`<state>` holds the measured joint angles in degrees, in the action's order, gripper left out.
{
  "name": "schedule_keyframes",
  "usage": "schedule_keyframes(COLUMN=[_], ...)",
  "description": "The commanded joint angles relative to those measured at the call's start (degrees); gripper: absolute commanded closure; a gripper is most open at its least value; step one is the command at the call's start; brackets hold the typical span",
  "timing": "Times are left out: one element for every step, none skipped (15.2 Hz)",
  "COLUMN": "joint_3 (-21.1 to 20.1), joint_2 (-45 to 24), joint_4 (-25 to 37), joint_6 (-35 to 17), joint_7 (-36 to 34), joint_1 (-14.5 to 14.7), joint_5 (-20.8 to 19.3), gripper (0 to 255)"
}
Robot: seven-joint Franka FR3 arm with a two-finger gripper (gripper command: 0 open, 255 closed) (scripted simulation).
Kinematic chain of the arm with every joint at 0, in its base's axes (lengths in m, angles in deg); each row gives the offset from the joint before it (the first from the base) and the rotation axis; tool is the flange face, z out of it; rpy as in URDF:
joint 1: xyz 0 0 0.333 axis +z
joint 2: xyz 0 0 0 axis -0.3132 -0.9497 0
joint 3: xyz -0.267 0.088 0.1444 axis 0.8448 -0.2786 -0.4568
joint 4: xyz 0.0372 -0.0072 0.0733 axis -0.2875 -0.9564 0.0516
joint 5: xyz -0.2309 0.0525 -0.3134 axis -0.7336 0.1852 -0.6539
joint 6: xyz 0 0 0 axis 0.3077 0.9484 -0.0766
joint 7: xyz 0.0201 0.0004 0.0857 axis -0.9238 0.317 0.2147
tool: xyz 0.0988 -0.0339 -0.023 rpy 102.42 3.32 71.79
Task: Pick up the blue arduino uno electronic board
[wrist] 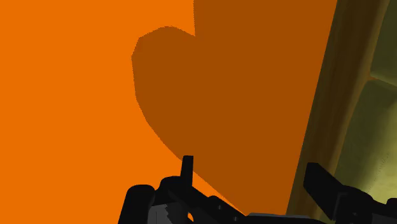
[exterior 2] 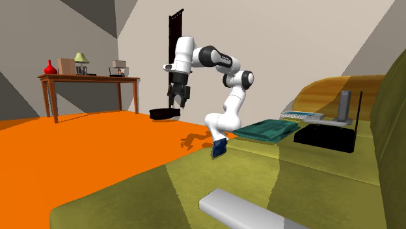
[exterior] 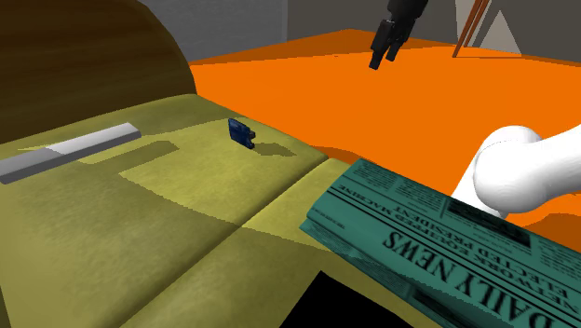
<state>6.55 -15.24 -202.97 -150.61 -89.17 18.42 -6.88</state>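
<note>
Blue board (exterior: 241, 131) (exterior 2: 219, 148) sits on the olive sofa (exterior: 140, 233) (exterior 2: 273, 175), on the seat cushion close to its front edge. It looks propped on edge and tilted rather than flat, with its shadow on the cushion beside it.

My tool (exterior: 382, 58) (exterior 2: 179, 103) (wrist: 249, 164) hangs out over the orange floor (exterior: 307, 65) (exterior 2: 78, 149) (wrist: 76, 95), pointing down, well apart from the board and off the sofa. It holds nothing. In the wrist view the 2 fingers (wrist: 187, 167) stand wide apart, with just floor, a darker shadow patch and the sofa's front edge between and beyond them.

My white arm (exterior: 521, 172) (exterior 2: 224, 65) arches up from beside the sofa seat and out over the floor.

Other stuff on the sofa:
- flat grey bar (exterior: 70, 149) (exterior 2: 241, 211), lying well apart from the board, further along the seat
- folded teal newspaper (exterior: 438, 242) (exterior 2: 263, 130), near my arm's base
- black box (exterior 2: 325, 136) just beside the newspaper in the second exterior view

A low black round thing (exterior 2: 164, 112) lies on the floor behind my tool. A wooden surface (exterior 2: 91, 79) stands across the room, with a red vase (exterior 2: 50, 67) and a small lamp (exterior 2: 81, 60) on it.
</note>
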Motion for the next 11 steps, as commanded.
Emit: schedule_keyframes(joint_3=[0.0, -1.3, -2.5, -3.7, -4.9, -6.1, -7.3, -8.4, -9.5, -10.7, -11.8], joint_2=[0.0, -1.2, -2.4, -3.7, -5.1, -6.5, -7.9, -9.4, -11.0, -12.6, -14.2], joint_4=[0.0, 0.6, 1.3, 2.1, 2.9, 3.7, 4.7, 5.7, 6.7, 7.8, 9.0], joint_6=[0.0, 0.1, 0.3, 0.4, 0.5, 0.6, 0.8, 0.9, 1.1, 1.2, 1.4], joint_7=[0.0, -1.3, -2.5, -3.8, -5.0, -6.2, -7.4, -8.6, -9.9, -11.1, -12.3], joint_1=[0.0, 0.4, 0.9, 1.3, 1.7, 2.0, 2.4, 2.7, 3.0, 3.4, 3.6], joint_5=[0.0, 0.7, 1.3, 1.9, 2.5, 3.1, 3.6, 4.2, 4.6, 5.1, 5.5], gripper=[0, 0, 0, 0, 0, 0, 0, 0, 0, 0, 0])
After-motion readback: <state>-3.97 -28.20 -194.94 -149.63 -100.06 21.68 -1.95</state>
